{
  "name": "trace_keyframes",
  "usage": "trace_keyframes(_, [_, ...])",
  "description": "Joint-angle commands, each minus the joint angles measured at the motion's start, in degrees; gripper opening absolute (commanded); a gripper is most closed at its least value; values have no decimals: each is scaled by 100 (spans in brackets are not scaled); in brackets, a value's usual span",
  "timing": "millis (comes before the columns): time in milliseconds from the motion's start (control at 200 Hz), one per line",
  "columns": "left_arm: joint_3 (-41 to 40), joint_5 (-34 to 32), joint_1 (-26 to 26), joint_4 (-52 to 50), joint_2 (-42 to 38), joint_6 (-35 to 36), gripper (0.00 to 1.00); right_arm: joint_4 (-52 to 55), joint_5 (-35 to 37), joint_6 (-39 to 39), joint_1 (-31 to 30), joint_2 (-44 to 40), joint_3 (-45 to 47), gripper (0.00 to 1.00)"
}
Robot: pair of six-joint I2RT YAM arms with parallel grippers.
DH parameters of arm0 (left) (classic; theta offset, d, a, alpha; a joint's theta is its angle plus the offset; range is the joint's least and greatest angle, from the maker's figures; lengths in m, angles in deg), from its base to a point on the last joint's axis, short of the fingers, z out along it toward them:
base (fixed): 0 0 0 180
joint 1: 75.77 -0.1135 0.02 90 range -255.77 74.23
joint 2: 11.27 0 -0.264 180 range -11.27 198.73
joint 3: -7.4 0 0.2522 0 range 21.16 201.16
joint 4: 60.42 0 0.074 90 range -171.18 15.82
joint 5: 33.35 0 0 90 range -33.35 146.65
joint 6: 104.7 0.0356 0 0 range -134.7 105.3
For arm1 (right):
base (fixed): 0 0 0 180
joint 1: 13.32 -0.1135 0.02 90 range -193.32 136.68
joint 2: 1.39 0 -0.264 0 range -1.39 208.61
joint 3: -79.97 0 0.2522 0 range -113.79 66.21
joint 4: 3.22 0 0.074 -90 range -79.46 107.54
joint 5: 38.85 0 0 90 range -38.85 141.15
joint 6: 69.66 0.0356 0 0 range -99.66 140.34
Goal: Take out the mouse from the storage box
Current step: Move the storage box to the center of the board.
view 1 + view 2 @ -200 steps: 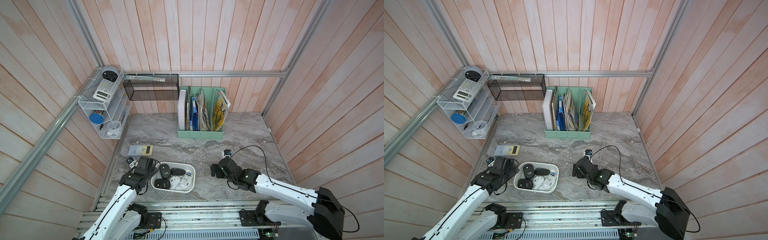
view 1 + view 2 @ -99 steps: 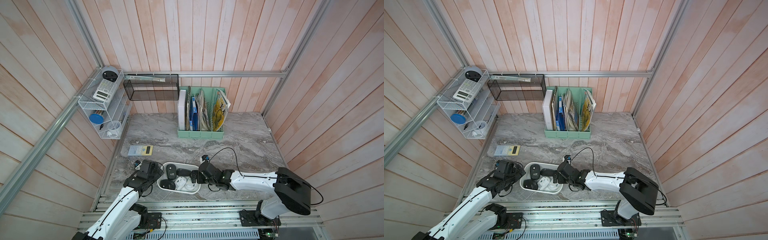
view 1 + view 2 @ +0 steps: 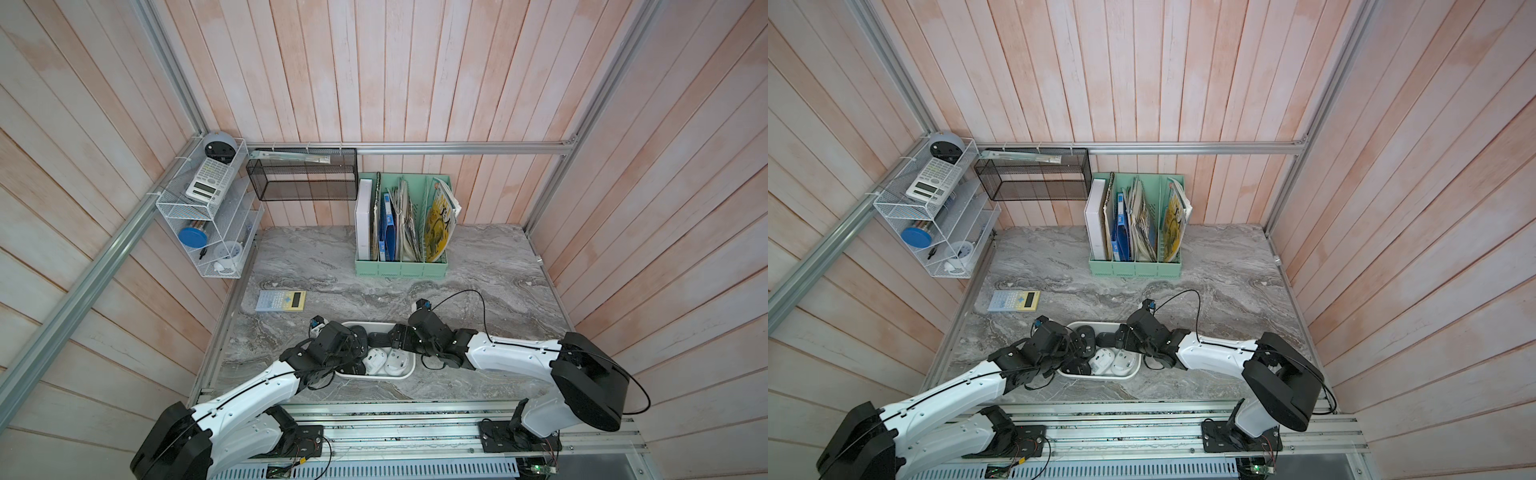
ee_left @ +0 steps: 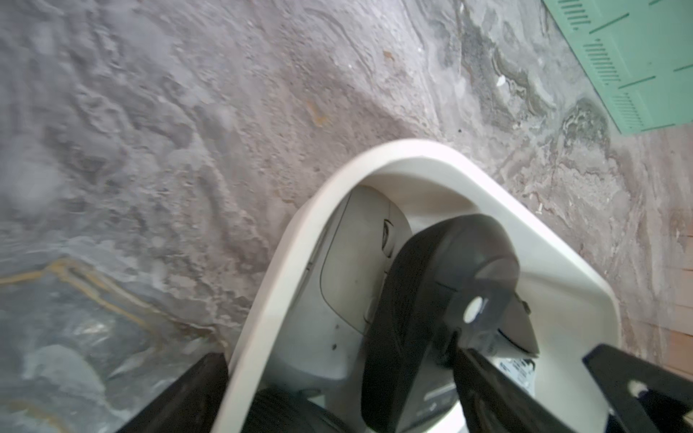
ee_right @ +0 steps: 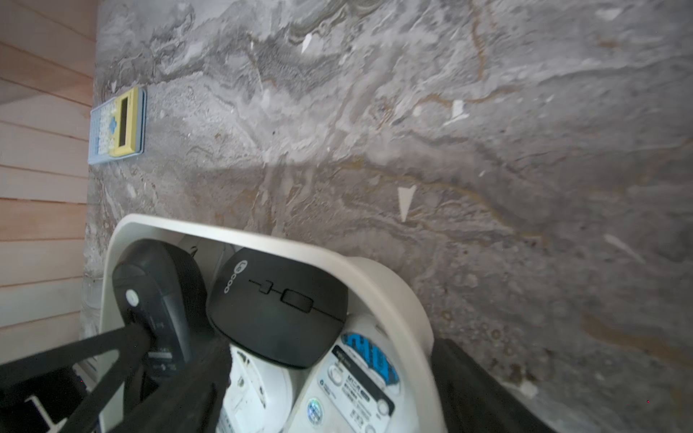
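On the tabletop (image 3: 478, 270), storage box (image 3: 374, 376) runs left-right.

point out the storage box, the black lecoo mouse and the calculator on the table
storage box (image 4: 412, 157): left wrist view, on its curved white rim
black lecoo mouse (image 5: 272, 324): right wrist view, middle of its back
calculator (image 3: 281, 301): in a top view, middle of its face

My left arm (image 3: 249, 390) and right arm (image 3: 515, 355) wear white shells dotted with small dark screw holes, linked by black joints. Nearest the rail (image 3: 395, 430) each has a bulky black shoulder housing (image 3: 590, 386) on a black base plate (image 3: 496, 441). A thin black cable (image 3: 457, 293) runs along each forearm, and farthest from the rail sits a blue-tipped plug (image 3: 424, 304). My fingers (image 4: 498, 390) are thin, matt black.
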Motion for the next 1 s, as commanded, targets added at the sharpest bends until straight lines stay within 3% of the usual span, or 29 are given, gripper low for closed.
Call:
trace_keyframes(0, [435,30,207,865,455,-115,100,-10,-309,-92,209,-125,38,87])
trace_keyframes(475, [2126,295,310,1655,2480,279,100,366,-866,-924,1913,274,-547,85])
trace_keyframes(800, [2867,481,18,1526,3350,465,100,469,-1308,-1217,2509,1174,-1286,87])
trace_keyframes(995, [3127,431,-214,1199,3528,717,100,753,-1255,-1383,2647,1289,-1539,95])
